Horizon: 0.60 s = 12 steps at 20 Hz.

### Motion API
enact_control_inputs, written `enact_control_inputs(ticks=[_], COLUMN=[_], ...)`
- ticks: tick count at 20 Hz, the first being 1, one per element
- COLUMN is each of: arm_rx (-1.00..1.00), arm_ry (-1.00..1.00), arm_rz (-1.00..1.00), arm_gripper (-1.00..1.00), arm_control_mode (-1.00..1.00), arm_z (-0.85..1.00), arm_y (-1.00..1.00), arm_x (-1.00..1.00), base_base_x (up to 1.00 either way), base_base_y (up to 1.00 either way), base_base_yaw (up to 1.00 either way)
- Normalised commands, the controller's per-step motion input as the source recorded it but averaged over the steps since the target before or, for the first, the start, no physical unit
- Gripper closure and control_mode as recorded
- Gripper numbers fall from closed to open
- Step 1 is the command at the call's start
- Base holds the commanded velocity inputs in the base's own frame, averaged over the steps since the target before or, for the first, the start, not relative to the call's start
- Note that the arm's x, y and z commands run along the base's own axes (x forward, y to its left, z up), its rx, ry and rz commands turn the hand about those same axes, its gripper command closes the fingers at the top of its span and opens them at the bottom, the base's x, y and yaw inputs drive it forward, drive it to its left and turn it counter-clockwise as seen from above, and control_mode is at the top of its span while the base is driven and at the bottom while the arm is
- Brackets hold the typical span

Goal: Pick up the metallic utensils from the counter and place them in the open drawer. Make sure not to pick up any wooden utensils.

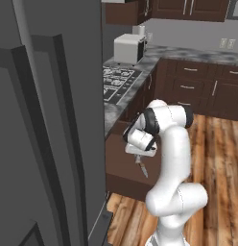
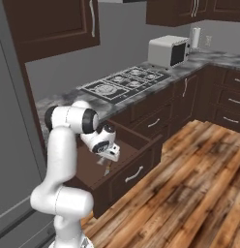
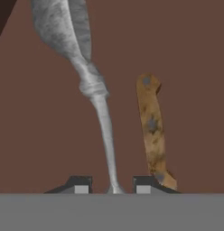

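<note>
1. Fingers (image 3: 112,184) are nearly shut on the thin handle of the silver-grey spoon (image 3: 89,81), which hangs away from them over the drawer floor (image 3: 195,67) (handle end pinched between the two dark tips).
2. Spoon's long axis runs straight out from the fingers, with the wider bowl end farthest off and a slight lean to one side.
3. Knife (image 3: 152,128) lies just beside the spoon in the hand view, its mottled brown handle roughly parallel to it. It appears to rest on the drawer floor, though contact is hard to confirm.
4. Drawer (image 2: 136,169) stands pulled out below the marbled countertop (image 2: 59,104); from the right base view the hand hovers inside its opening, behind the front panel.
5. Room: open brown floor shows on both sides of the spoon, so a release looks unobstructed. Main risk, judged from here, is landing on the knife.
</note>
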Motion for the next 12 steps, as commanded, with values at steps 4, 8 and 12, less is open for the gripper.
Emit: enact_control_inputs(ticks=[4, 8, 12], arm_rx=[-0.03, -0.04, -0.05], arm_ry=[0.04, 0.05, 0.04], arm_rz=[0.00, 0.00, 0.00], arm_gripper=[1.00, 1.00, -1.00], arm_control_mode=[-1.00, -1.00, -1.00], arm_z=[-0.64, -0.58, -0.55], arm_y=[0.00, -0.02, -0.01], arm_x=[0.42, 0.36, 0.33], base_base_x=[0.00, 0.00, 0.00], base_base_y=[0.00, 0.00, 0.00], base_base_yaw=[0.00, 0.00, 0.00])
